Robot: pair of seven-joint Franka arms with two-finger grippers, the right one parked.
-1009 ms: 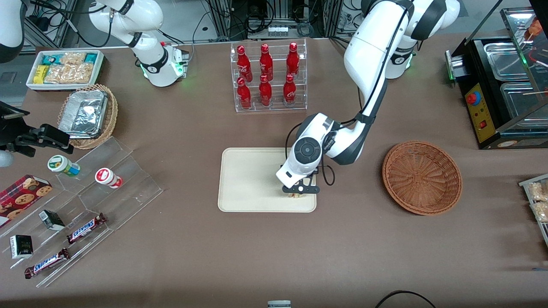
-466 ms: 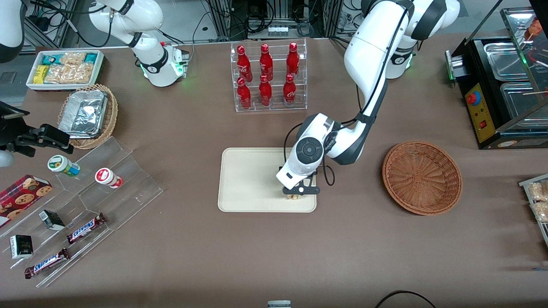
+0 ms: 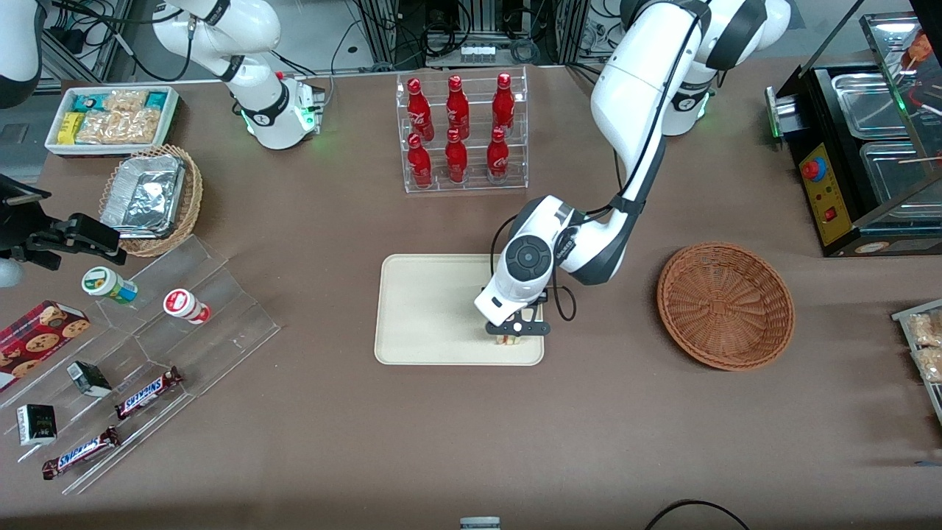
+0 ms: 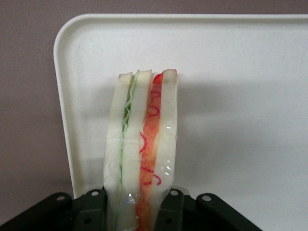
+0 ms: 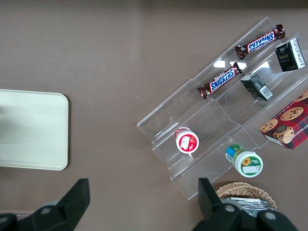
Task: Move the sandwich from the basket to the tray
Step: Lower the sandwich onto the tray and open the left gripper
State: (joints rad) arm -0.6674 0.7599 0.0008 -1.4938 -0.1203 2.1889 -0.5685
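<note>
In the front view, the hand [image 3: 514, 330] hangs low over the tray [image 3: 427, 309], at the tray's corner nearest the basket [image 3: 726, 305] and nearest the front camera. A sliver of the sandwich [image 3: 506, 338] shows just under the hand. The basket sits well apart from the tray, toward the working arm's end of the tabletop [image 3: 471, 442], and it holds nothing.

In the left wrist view, the hand [image 4: 137, 204] is clamped on the sandwich [image 4: 142, 144], one finger [image 4: 94, 211] pressing each outer bread face. The sandwich's long axis runs straight out from the hand, filling edge up, its tip pointing toward the tray's [image 4: 231, 57] rim nearest the front camera. Its shadow lies close beside it on the tray, so it looks nearly down or just touching; I cannot tell which. The move to come seems to be letting go, and the wedge may tip once freed.

The right wrist view shows only one end of the tray [image 5: 33, 130], with nothing on that part.
</note>
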